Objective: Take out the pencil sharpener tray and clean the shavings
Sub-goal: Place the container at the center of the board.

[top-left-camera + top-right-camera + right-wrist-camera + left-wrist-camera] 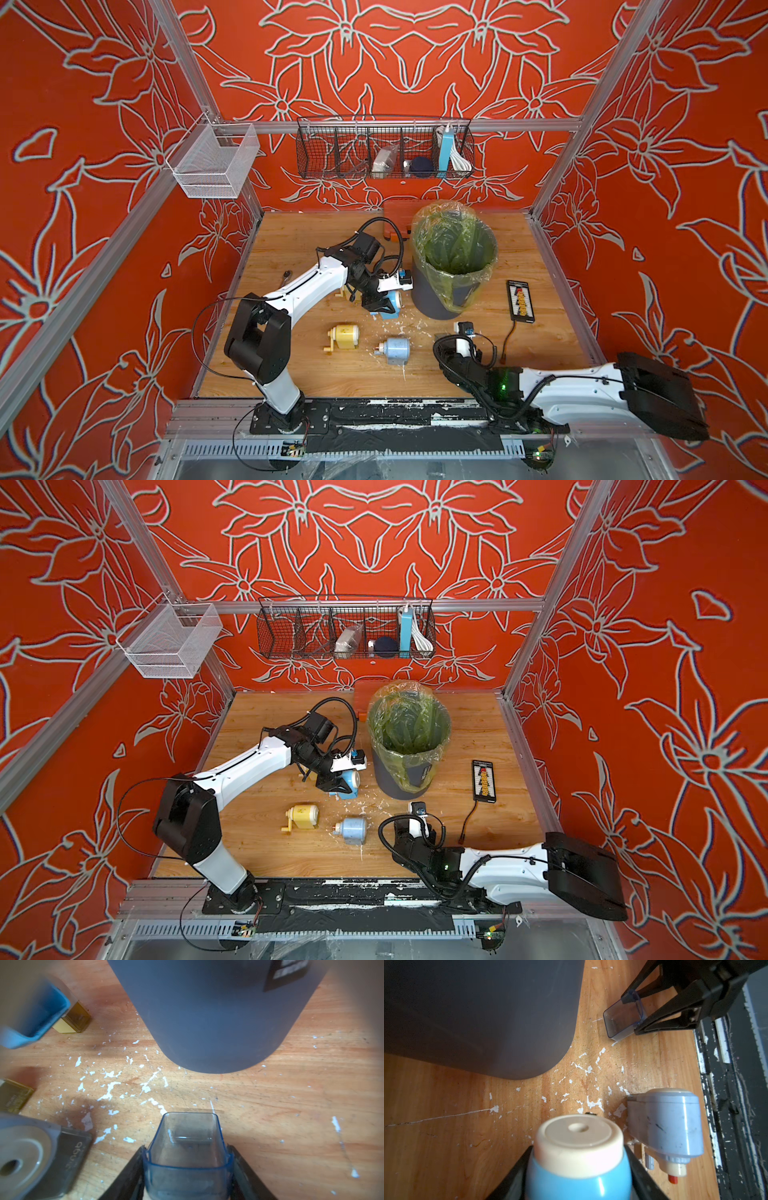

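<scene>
right gripper (186,1149) clamps the clear tray (187,1126), long axis pointing at the bin (218,1012); left gripper (578,1148) grips the blue sharpener (579,1172).

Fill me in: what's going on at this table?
The left hand is clamped on a bright blue pencil sharpener, holding it beside the grey bin. The right hand grips a clear blue tray low over the table in front of the bin; the tray looks nearly empty. Whitish shavings lie scattered on the wood between them. A yellow sharpener and a pale blue sharpener lie untouched nearer the robot.
</scene>
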Motion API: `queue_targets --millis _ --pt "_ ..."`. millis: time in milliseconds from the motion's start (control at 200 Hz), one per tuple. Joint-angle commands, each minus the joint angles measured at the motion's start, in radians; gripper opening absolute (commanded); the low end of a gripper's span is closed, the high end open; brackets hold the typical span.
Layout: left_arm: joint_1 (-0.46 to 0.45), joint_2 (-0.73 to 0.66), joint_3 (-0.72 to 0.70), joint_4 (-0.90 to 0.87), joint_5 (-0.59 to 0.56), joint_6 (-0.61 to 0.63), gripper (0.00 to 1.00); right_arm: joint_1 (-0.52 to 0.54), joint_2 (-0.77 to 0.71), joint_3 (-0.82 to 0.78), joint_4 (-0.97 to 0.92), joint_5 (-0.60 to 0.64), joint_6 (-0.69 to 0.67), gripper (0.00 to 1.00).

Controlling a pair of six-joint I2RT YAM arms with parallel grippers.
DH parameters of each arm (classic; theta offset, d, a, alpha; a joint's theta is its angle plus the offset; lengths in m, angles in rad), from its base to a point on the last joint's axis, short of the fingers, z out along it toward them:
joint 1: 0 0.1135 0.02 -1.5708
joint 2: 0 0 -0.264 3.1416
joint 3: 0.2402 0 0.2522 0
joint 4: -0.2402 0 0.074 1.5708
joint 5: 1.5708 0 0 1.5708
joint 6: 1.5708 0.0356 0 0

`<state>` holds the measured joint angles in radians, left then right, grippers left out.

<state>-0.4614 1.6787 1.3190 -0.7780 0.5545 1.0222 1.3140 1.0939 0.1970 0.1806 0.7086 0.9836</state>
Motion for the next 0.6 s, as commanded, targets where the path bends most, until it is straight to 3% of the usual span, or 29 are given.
queue_targets --millis 0,80,175,285,595 --pt "0.007 0.025 0.039 0.018 -0.028 0.037 0.0 -0.002 -0.006 -0.006 0.058 0.001 0.037 0.41" --pt "0.007 0.04 0.042 0.031 -0.052 0.044 0.0 -0.004 -0.045 -0.033 0.052 0.007 0.056 0.49" --pt "0.007 0.054 0.036 0.048 -0.073 0.046 0.0 -0.006 -0.103 -0.057 0.025 0.015 0.078 0.68" --pt "0.007 0.071 0.033 0.055 -0.08 0.043 0.0 -0.006 -0.145 -0.067 0.001 0.01 0.08 0.84" --pt "0.007 0.101 0.034 0.09 -0.127 0.042 0.0 -0.007 -0.142 -0.042 -0.063 0.022 0.102 0.89"
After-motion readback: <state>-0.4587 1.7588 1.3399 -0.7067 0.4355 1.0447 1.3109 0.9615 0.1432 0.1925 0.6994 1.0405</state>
